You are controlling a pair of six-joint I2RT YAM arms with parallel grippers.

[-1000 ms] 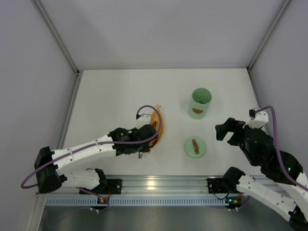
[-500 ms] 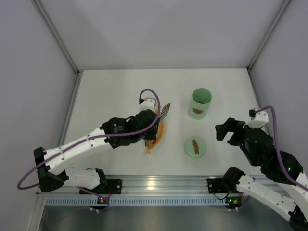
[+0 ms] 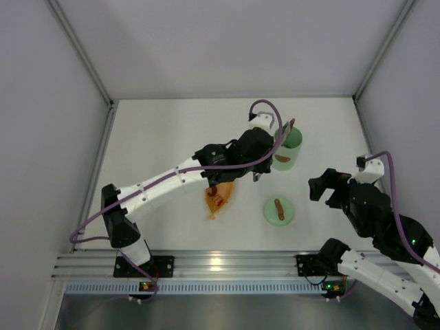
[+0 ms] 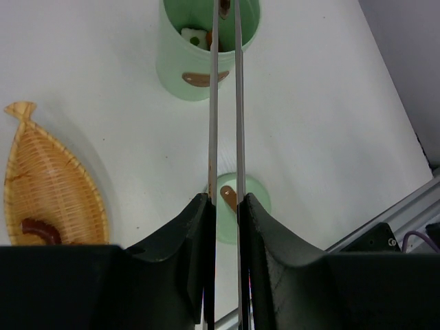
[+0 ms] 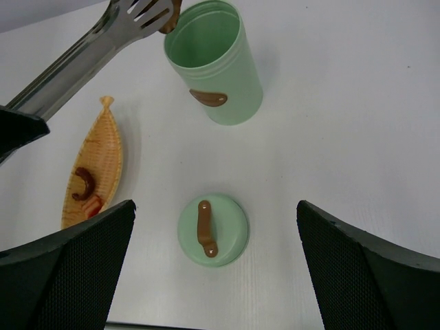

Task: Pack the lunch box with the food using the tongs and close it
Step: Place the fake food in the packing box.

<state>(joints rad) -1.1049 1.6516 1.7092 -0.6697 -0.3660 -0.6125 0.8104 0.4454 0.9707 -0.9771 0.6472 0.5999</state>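
The left arm [image 3: 172,182] rises from its base at 7 o'clock on the tabletop [image 3: 165,130] to a sharply bent elbow, then reaches toward 2 o'clock. Its wrist ends just beside the lunch box [image 3: 287,148]. The left fingers [image 4: 185,254] are clamped on the tongs [image 4: 213,103], pressing the two metal arms close and parallel. The tong tips stand over the open mouth of the lunch box and pinch a brown piece of food [image 5: 168,17] at the rim. Pale and green bits show inside the tub. The lunch box stands upright, at 1 o'clock from the tabletop's middle. At its 6 o'clock lies the lid [image 3: 278,210], handle up. At its 7 o'clock the orange tray [image 3: 220,196] holds a curved brown piece and a red one. The right arm [image 3: 385,234] is folded at 4 o'clock. The right fingers [image 5: 69,275] are spread wide apart around nothing, above the lid.
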